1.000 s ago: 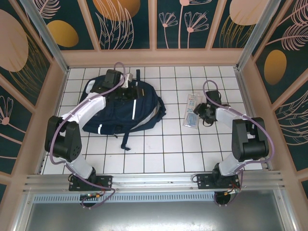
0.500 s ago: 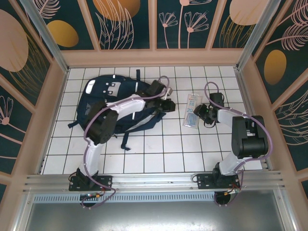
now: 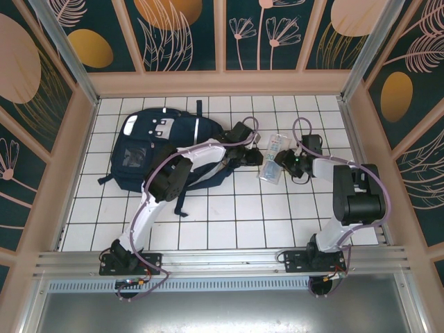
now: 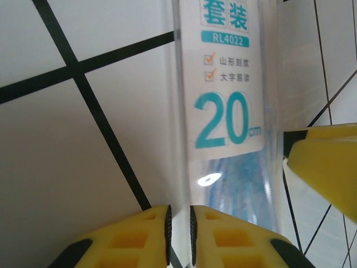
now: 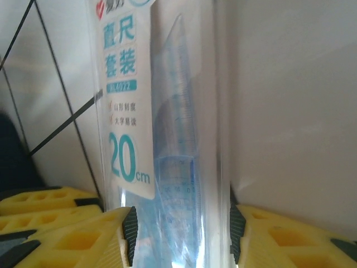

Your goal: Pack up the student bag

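Note:
The student bag (image 3: 149, 149), dark navy with a white stripe, lies at the back left of the white tiled table. To its right is a clear ruler pack (image 3: 272, 154) with a "20cm" label (image 4: 228, 120) and blue rulers inside (image 5: 178, 167). My left gripper (image 3: 256, 156) reaches across the bag's right side, its yellow fingers (image 4: 179, 234) closing on the pack's thin left edge. From the right, my right gripper (image 3: 285, 164) is closing on the pack across its width, with black pads (image 5: 129, 234) near both sides (image 5: 183, 237).
A bag strap (image 3: 182, 200) trails toward the near edge. Wooden-framed walls (image 3: 361, 118) close in the table on three sides. My right gripper's yellow finger (image 4: 329, 167) sits close beside the left one. Open tiles (image 3: 236, 215) lie in front of the pack.
My left arm swung from the bag's top rightward to the ruler pack and began closing on its edge. The pack shifted and tilted slightly left. The right jaws narrowed onto it.

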You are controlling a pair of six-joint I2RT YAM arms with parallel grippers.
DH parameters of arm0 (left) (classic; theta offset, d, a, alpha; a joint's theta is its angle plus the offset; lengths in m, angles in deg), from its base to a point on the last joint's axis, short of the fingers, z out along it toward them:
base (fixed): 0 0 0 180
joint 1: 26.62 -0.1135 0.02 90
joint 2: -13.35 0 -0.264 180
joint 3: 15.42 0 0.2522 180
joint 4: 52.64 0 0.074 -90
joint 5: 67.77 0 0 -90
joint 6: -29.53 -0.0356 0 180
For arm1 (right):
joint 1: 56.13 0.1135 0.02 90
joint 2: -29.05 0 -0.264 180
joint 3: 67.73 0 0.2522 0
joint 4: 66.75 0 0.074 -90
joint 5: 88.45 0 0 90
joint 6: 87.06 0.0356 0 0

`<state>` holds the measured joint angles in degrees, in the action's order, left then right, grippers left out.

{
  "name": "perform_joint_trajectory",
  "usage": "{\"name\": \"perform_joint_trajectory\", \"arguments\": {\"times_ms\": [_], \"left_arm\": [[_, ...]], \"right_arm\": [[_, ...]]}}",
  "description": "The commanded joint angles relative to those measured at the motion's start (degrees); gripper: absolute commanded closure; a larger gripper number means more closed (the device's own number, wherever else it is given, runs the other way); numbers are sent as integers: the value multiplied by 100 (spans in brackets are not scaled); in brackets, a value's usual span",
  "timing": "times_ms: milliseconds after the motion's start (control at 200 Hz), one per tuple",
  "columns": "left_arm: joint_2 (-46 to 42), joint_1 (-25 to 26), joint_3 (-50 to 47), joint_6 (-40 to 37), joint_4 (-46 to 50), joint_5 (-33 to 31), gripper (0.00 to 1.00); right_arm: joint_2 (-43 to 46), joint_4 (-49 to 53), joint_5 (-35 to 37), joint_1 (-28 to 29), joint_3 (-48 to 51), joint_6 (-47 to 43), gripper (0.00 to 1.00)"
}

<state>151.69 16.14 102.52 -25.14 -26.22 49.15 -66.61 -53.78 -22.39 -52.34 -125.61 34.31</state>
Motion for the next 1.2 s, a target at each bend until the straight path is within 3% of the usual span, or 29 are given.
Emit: {"name": "perform_joint_trajectory", "arguments": {"times_ms": [0, 235, 340, 530, 791, 971, 1196], "left_arm": [[298, 90, 63, 53, 140, 40, 83], [263, 100, -18, -12, 210, 33, 83], [239, 99, -27, -44, 249, 18, 84], [-268, 92, -86, -129, 354, -409, 85], [-1281, 20, 161, -368, 989, -1252, 78], [-1951, -176, -38, -638, 1664, -2648, 72], [-2033, -254, 6, -1157, 2673, -4431, 72]], "right_arm": [[-120, -361, -669, 117, 79, -41, 50], [-125, -746, -870, 147, 44, 215, 57], [-197, -726, -793, 145, -10, 298, 68], [-92, -527, -441, 130, 14, 316, 100], [417, -391, -411, 114, 114, 342, 100], [816, -294, -506, 199, 191, 410, 100], [1232, -229, -480, 453, 300, 488, 100]]}}
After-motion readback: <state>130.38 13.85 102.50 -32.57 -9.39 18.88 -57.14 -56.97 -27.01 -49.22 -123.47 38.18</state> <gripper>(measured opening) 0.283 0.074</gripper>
